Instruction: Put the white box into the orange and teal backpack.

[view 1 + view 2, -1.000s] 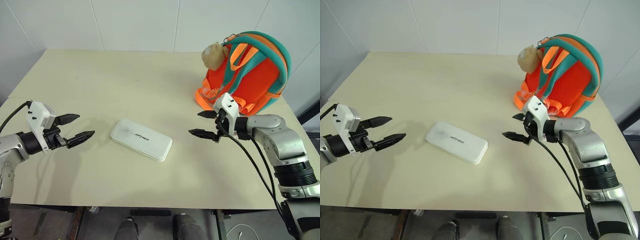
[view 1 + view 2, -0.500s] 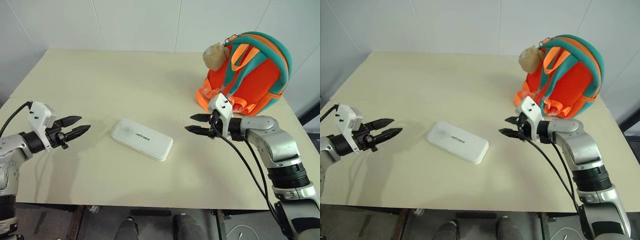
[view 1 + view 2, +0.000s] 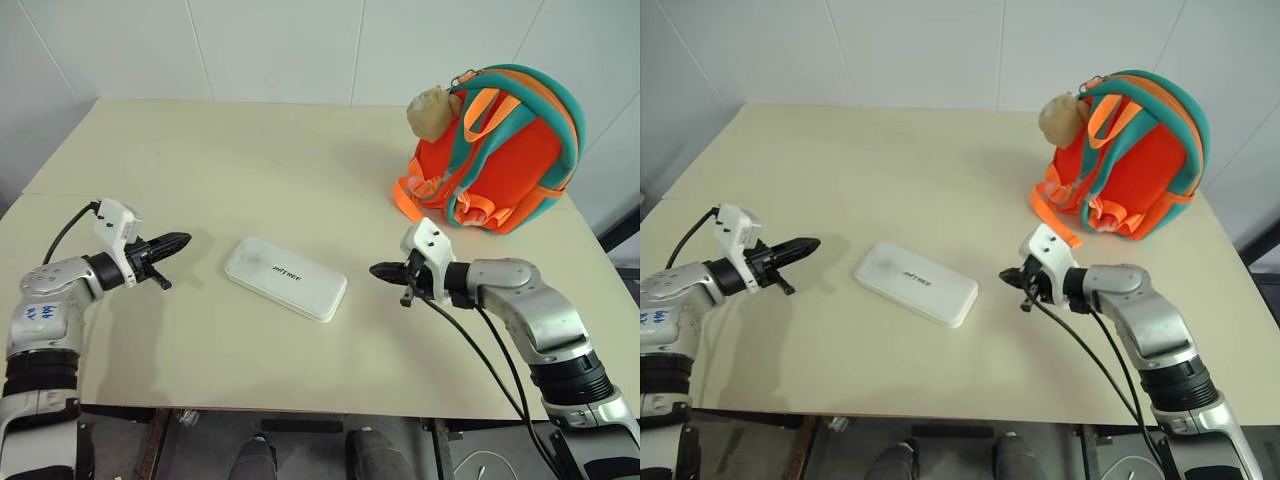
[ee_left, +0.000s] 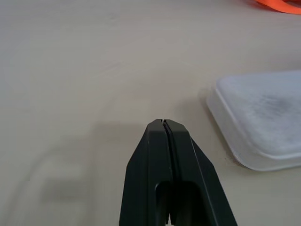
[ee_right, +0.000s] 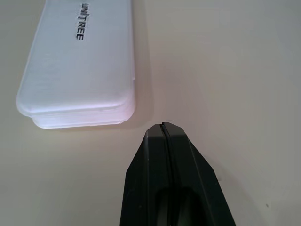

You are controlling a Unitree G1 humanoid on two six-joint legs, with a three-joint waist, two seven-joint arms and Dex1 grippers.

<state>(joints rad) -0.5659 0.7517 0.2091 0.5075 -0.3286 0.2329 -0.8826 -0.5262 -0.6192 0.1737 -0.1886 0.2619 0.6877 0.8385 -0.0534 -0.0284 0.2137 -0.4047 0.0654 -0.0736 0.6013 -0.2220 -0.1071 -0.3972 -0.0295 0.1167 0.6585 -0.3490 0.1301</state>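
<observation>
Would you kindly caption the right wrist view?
Shut right gripper poised beside the white box on the table.

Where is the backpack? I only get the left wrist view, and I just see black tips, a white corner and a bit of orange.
Observer: The orange and teal backpack stands at the far right of the table, well beyond the white box.
Operator: Is the other tool near the box too?
Observer: Yes. The right tool is shut and points at the box's opposite end without touching it.
Operator: Does the box have writing?
Observer: Small dark lettering sits at the centre of its top.
Operator: Is my tool touching it?
Observer: No, the shut left tool stops short of the box.
</observation>
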